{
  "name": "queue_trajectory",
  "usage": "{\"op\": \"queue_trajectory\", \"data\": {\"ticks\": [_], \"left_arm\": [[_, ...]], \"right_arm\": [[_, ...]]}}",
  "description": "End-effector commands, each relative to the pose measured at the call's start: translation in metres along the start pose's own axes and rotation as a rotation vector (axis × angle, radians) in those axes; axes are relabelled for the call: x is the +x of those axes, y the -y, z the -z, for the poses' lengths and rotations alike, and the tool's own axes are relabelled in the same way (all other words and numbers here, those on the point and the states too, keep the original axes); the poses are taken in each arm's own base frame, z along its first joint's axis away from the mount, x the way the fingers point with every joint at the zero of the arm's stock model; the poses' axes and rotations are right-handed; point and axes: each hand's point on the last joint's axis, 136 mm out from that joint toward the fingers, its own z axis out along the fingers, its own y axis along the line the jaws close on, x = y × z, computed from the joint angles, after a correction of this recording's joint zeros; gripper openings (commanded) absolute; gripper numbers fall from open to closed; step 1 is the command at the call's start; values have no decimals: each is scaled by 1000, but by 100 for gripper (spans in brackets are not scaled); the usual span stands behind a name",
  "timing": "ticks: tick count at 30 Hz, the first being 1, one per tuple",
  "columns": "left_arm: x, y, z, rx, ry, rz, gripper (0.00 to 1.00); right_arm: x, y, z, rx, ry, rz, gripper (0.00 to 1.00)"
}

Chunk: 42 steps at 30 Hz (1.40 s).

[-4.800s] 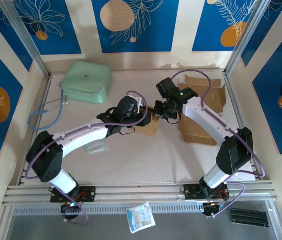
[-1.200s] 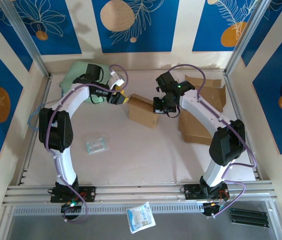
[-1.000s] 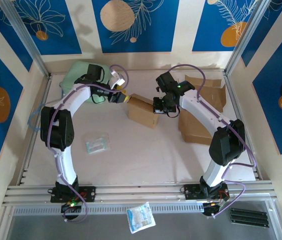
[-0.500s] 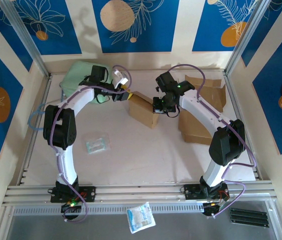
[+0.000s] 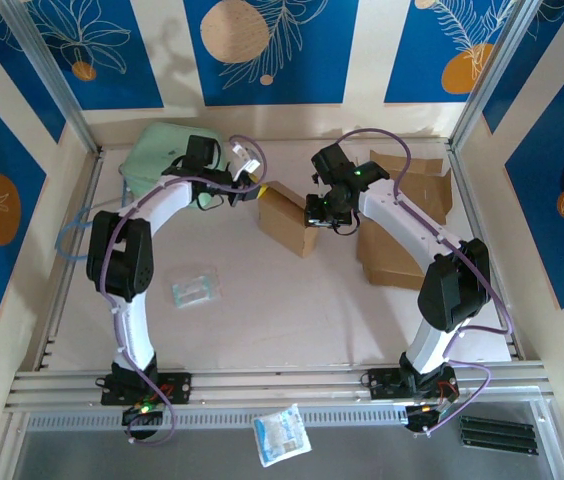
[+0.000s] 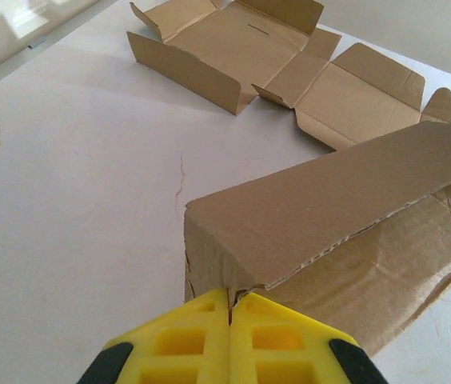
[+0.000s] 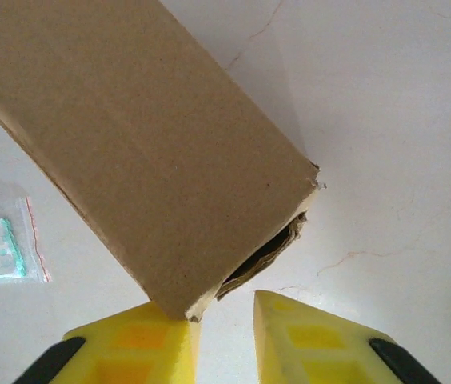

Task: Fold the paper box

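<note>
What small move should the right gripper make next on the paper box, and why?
Probably nudge the right gripper forward to press the end flap shut. Its jaws stand open at one end of the paper box, where a dark gap shows, and the shut left gripper touches the opposite end.

Pale cream tabletop (image 5: 282, 310) with hairline cracks — enclosed by cream walls (image 5: 169, 60) carrying blue panels (image 5: 302, 60) printed with white leaves, orange discs. Silver aluminium rails (image 5: 282, 380) along near edge; soft even light.
</note>
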Motion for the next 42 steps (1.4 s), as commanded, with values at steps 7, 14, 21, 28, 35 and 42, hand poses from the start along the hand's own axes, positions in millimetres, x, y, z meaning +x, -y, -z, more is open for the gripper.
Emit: {"op": "queue_trajectory", "data": {"ticks": [7, 14, 21, 28, 35, 42], "left_arm": [[0, 17, 6, -49, -34, 20, 0], [2, 12, 4, -78, -54, 96, 0], [0, 18, 7, -110, -80, 149, 0], [-13, 30, 12, -147, -107, 155, 0], [-22, 29, 13, -187, -114, 197, 0], [-27, 29, 18, -207, -127, 251, 0]], "right_arm": [[-8, -7, 8, -93, 29, -102, 59], [-17, 2, -6, -51, 57, -124, 63], [-13, 11, -25, 0, 33, -100, 65], [-7, 18, -34, 50, 12, -71, 64], [-2, 18, -41, 76, -10, -43, 63], [0, 19, -42, 90, -16, -31, 63]]}}
